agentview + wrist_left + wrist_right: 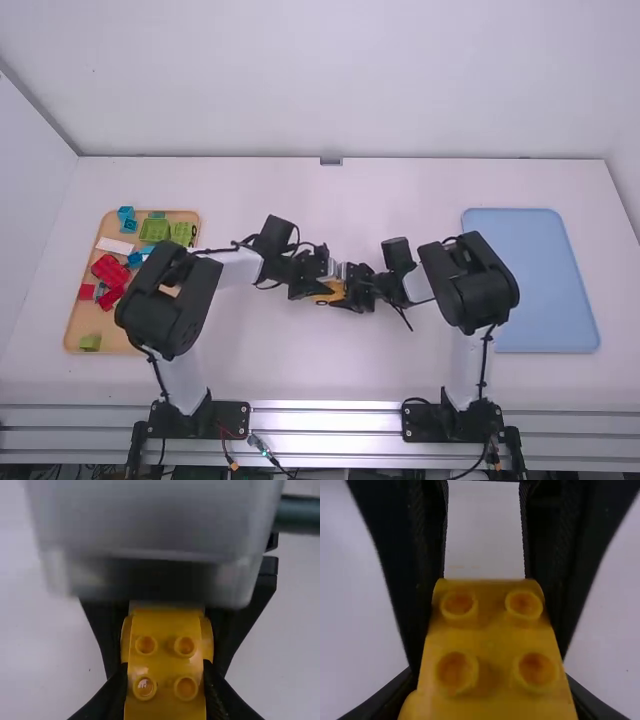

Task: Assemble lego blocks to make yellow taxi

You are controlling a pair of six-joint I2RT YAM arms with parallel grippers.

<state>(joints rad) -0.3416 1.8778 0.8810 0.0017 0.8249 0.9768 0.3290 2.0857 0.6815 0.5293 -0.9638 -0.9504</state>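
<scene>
- Pinching the yellow piece [330, 291] from its two sides: left gripper [316, 287], fingers pressed against it. In the left wrist view, the left gripper [166, 685] had one finger on each flank.
- Right gripper [352, 292] was clamped on the same piece. In the right wrist view, the right gripper [487, 697] also had a finger along each side.
- Yellow piece sat between the two grippers, near the middle of the white table [330, 370], spanning from one pair of fingers to the other. Couldn't tell if it was one block or several joined, or if it touched the table.
- Four round studs [145, 645] on it faced the left wrist camera; four showed in the right wrist view too.
- Rounded yellow edges stuck out past both sides of the piece in the left wrist view.
- Tan tray [78, 325] lay on the left side, partly under the left arm [158, 300]. It held red blocks [110, 269], blue blocks [126, 213], green pieces [155, 230] and a flat white piece [114, 245]. One light green block [90, 343] was at the tray's near end.
- Blue tray [545, 285] lay on the right, beyond the right arm [470, 283].
</scene>
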